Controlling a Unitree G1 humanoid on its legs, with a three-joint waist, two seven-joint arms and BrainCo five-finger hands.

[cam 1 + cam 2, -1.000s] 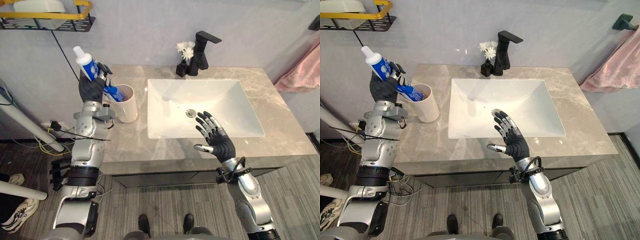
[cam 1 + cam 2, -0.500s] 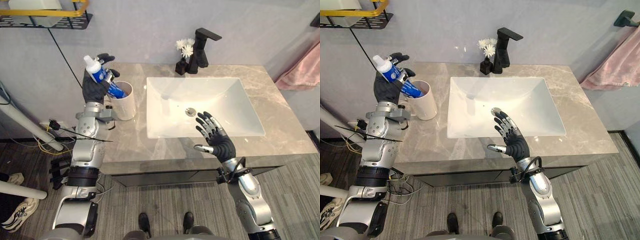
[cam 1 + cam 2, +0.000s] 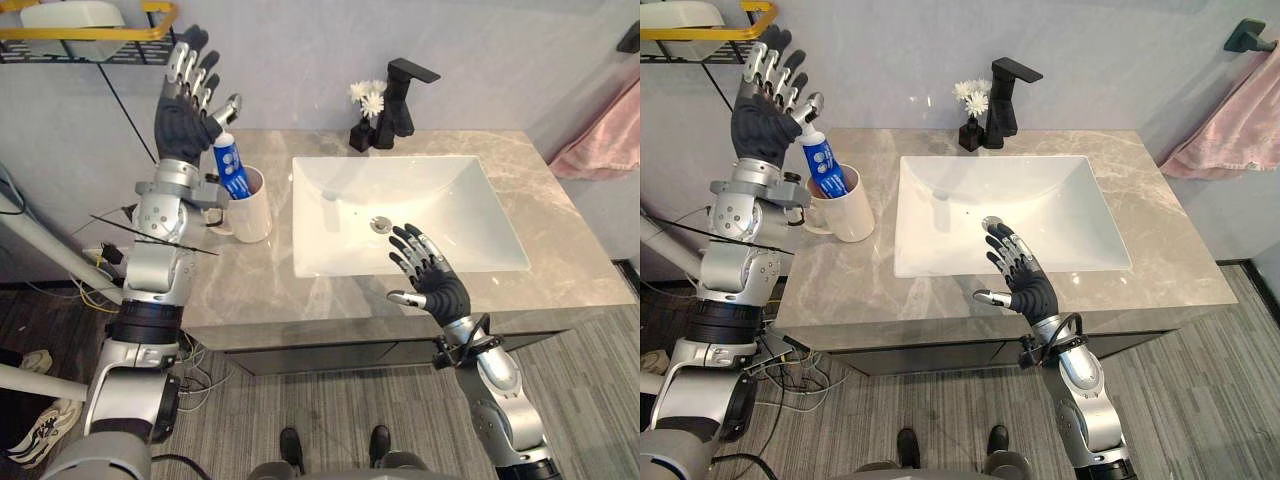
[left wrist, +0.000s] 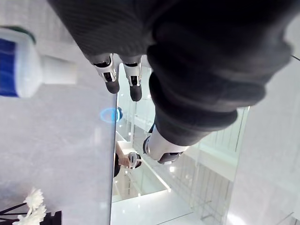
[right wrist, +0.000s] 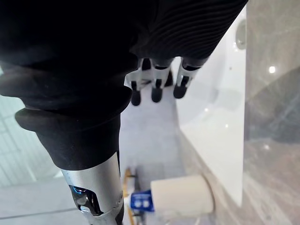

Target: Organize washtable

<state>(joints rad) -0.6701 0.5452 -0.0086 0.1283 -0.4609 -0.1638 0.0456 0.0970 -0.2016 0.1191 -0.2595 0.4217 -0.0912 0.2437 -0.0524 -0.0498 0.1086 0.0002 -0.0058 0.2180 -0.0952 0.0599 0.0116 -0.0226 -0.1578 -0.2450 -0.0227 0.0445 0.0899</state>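
The left hand (image 3: 181,122) has let go of the toothpaste tube (image 3: 230,168) and now hangs above it with fingers spread. The tube stands cap-up in the white cup (image 3: 251,212) on the counter (image 3: 250,285), so that item looks put away. Half a second earlier the hand gripped the tube while lowering it. The right hand (image 3: 438,288) stays released over the sink (image 3: 420,205) front.

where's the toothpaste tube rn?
In the eye views the toothpaste tube stands cap-up in the white cup on the counter's left side, beside the sink, just under the open left hand.
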